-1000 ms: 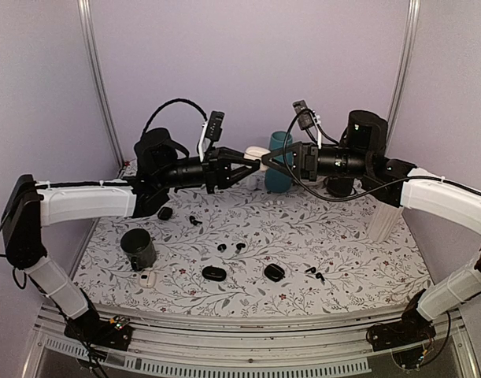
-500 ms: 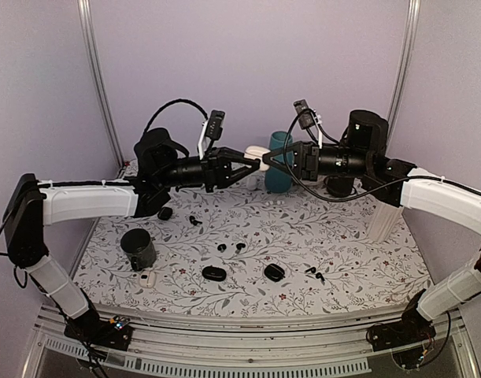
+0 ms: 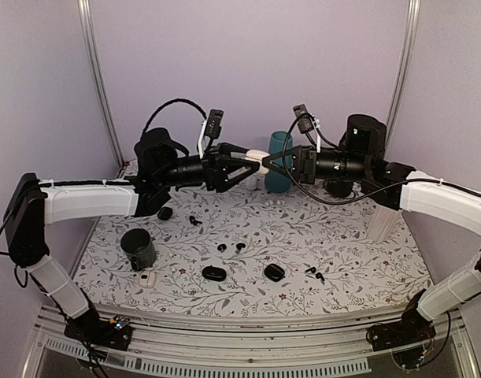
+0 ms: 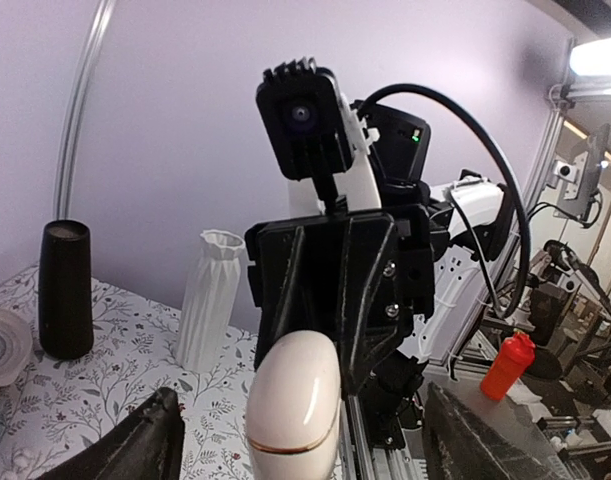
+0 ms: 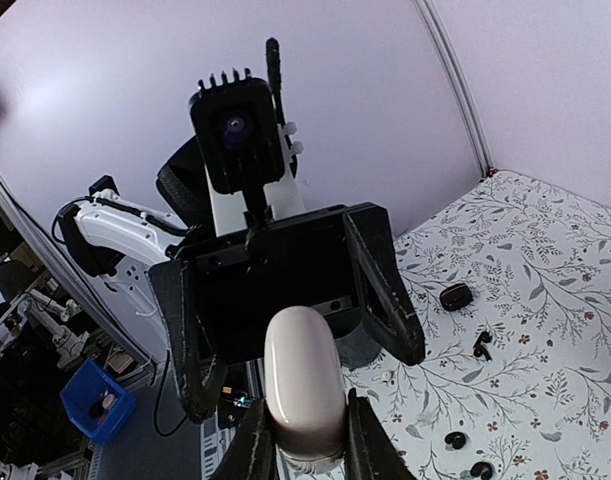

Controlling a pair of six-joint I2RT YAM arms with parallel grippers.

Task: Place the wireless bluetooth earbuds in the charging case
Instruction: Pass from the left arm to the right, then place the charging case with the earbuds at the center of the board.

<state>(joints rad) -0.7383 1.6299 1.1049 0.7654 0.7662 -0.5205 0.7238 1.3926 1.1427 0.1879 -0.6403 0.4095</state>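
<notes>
Around the white charging case (image 5: 303, 375), up in mid-air, your right gripper (image 5: 305, 432) is clamped tight, while your left gripper (image 4: 297, 445) stands spread wide either side, clear of it. Well below the case, black earbuds (image 3: 240, 246) lie loose on the floral table (image 3: 358, 244).

My charging case (image 3: 257, 153) is white, pebble-shaped and closed, and it is high in the air. The wireless bluetooth earbuds (image 3: 314, 273), 2 tiny white pieces, lie close together on the table (image 3: 358, 260).
</notes>
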